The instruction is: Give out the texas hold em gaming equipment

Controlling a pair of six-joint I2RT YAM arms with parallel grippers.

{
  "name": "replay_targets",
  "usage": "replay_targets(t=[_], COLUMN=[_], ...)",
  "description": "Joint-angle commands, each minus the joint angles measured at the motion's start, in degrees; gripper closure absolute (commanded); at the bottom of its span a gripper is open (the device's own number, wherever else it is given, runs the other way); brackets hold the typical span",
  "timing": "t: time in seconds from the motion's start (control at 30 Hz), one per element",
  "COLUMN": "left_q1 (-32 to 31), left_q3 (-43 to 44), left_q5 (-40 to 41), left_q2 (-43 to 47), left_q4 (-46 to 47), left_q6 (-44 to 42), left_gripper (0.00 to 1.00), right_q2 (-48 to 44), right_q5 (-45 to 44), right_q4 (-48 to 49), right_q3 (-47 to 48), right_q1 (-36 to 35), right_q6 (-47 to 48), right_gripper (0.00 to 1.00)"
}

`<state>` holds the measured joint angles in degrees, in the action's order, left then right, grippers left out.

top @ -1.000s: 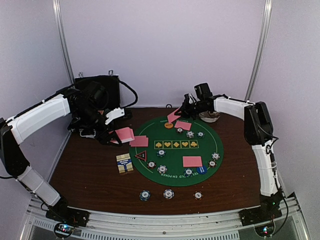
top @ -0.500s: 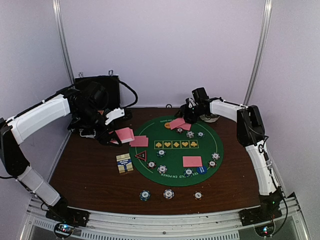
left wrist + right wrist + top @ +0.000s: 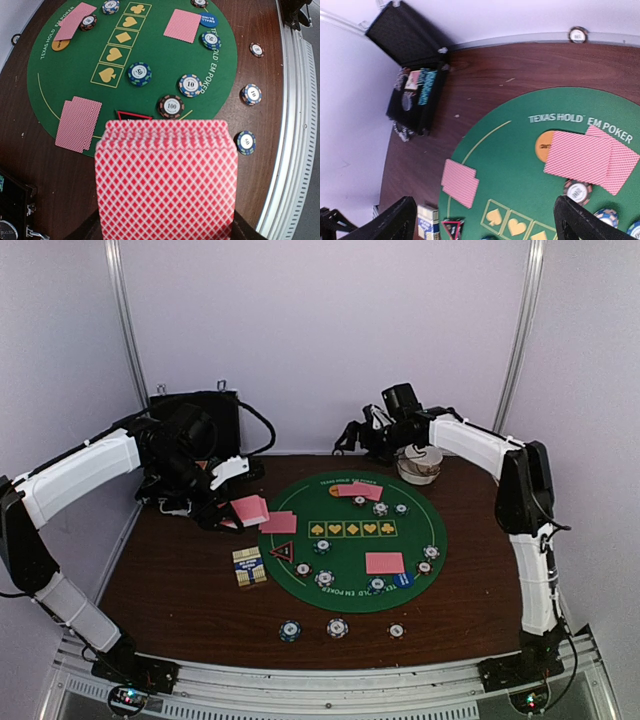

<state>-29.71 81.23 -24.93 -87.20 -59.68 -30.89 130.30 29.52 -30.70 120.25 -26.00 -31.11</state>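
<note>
While your left jaws pinch the fanned deck (image 3: 165, 180) and your right jaws hang spread, any tilt could spill it near the tabletop's (image 3: 180, 590) left edge.

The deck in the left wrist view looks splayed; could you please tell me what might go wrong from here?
The deck shows staggered top edges, so several cards might slide off together. The far pair of cards overlaps the orange button, so any straightening could drag it.
</note>
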Motion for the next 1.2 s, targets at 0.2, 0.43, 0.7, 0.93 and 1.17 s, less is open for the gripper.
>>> replay_targets(t=[0.2, 0.43, 0.7, 0.93, 1.17], left_q1=[0.18, 0.18, 0.21, 0.23, 0.18], left_q3=[1.11, 1.13, 0.99, 1.02, 1.19], left_q5=[-1.52, -1.89, -2.21, -2.48, -2.90], left_q2=[0.88, 1.00, 1.25, 1.50, 1.43], left_q4=[1.62, 1.68, 1.76, 1.74, 1.70], left_q6=[0.40, 0.63, 0.66, 0.57, 0.66], left_gripper=[0.97, 0.97, 0.97, 0.97, 0.97], right_q2=[-17.77, -20.38, -18.14, -14.85, -10.39], right_q5=[7.54, 11.66, 15.14, 16.37, 17.56], right_q4=[12.29, 23.56, 35.16, 37.53, 36.73], right_q3=[-19.37, -29.94, -32.71, -30.47, -25.68], right_q1=[-11.39, -18.86, -23.74, -25.30, -26.11], right_q6=[-7.28, -15.52, -23.95, -26.05, -26.69], right_gripper=[0.00, 0.01, 0.01, 0.02, 0.04])
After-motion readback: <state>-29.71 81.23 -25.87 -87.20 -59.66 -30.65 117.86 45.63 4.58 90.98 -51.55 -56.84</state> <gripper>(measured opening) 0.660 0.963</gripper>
